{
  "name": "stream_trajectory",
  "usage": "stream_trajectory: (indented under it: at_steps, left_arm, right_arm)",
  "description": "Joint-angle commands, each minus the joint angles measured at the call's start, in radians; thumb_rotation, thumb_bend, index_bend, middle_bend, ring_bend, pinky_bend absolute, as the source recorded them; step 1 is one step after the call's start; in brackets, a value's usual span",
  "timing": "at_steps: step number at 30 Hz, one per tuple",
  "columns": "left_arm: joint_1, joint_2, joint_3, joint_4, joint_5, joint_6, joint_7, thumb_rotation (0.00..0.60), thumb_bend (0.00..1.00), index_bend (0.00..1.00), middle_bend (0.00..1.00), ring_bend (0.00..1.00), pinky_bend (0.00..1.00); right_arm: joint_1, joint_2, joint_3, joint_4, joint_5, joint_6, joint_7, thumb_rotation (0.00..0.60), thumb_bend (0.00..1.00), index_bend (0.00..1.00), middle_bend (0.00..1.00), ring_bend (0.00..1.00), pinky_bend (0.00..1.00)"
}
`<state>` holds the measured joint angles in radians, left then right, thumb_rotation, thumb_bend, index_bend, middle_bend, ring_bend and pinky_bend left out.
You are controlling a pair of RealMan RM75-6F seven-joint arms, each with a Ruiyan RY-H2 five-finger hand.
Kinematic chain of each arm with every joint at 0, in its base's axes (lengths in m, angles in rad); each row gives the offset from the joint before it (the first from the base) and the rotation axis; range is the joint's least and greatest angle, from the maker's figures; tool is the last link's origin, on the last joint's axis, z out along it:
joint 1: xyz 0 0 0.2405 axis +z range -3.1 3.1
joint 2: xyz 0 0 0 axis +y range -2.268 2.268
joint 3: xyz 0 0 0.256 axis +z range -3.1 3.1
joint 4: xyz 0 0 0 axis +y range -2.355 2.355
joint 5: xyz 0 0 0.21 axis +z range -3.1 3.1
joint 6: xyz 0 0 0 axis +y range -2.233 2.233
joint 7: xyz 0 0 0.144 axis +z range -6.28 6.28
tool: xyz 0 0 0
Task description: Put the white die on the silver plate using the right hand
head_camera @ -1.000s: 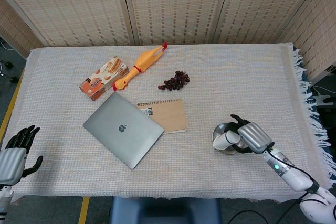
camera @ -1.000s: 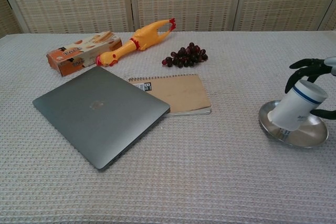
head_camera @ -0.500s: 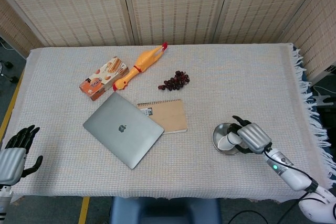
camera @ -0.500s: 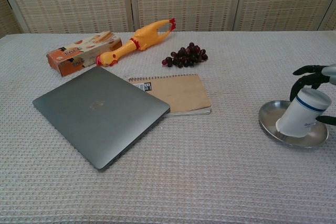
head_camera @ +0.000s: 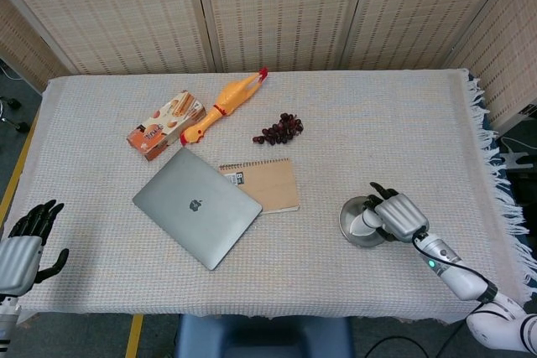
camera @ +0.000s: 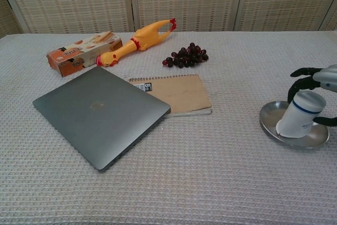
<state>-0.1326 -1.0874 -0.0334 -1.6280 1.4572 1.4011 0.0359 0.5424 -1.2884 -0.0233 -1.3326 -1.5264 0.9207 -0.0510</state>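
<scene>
The white die looks like a white cup-shaped piece with a blue band. It stands almost upright on the silver plate at the table's front right. My right hand still wraps it, with dark fingers against its top and the thumb by its base. In the head view the right hand covers only the right end of the die, and most of the plate's rim shows. My left hand hangs off the front left corner, fingers apart, holding nothing.
A grey laptop lies closed at centre left, partly on a brown notebook. Behind them are a snack box, a rubber chicken and dark grapes. The fringed table edge runs well to the right of the plate.
The right hand has tipped the die from a steep lean to nearly upright and set it on the plate, drawing slightly towards the front edge. The left hand has stayed still.
</scene>
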Motion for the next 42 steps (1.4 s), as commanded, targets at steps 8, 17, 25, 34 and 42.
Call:
stream_trajectory:
  at_steps: [8,17,25,34,42]
  left_arm:
    - [0.000,-0.001,0.000,0.005,0.000,0.000,-0.004,0.600,0.40,0.00,0.00,0.00,0.15]
    - [0.002,-0.001,-0.001,0.001,-0.003,0.003,-0.002,0.600,0.40,0.00,0.00,0.00,0.15]
    - [-0.002,0.003,0.002,-0.001,0.002,-0.004,-0.005,0.600,0.41,0.00,0.00,0.00,0.15]
    - [-0.002,0.009,0.007,-0.010,0.010,-0.007,-0.012,0.600,0.41,0.00,0.00,0.00,0.15]
    - [-0.003,0.012,0.009,-0.016,0.009,-0.013,-0.025,0.600,0.41,0.00,0.00,0.00,0.20]
  right_arm:
    - [0.008,-0.045,0.037,0.051,0.058,-0.002,-0.058,0.600,0.32,0.48,0.25,0.02,0.25]
    - [0.011,0.043,-0.024,-0.059,0.001,-0.027,-0.026,0.600,0.32,0.50,0.25,0.02,0.25]
    - [0.016,0.031,0.009,-0.057,0.068,-0.037,-0.109,0.600,0.33,0.48,0.25,0.02,0.25]
    - [0.021,-0.005,0.030,-0.031,0.093,-0.016,-0.175,0.600,0.33,0.47,0.25,0.02,0.25]
    - [-0.013,0.071,-0.025,-0.126,0.058,0.004,-0.196,0.600,0.33,0.47,0.25,0.02,0.25]
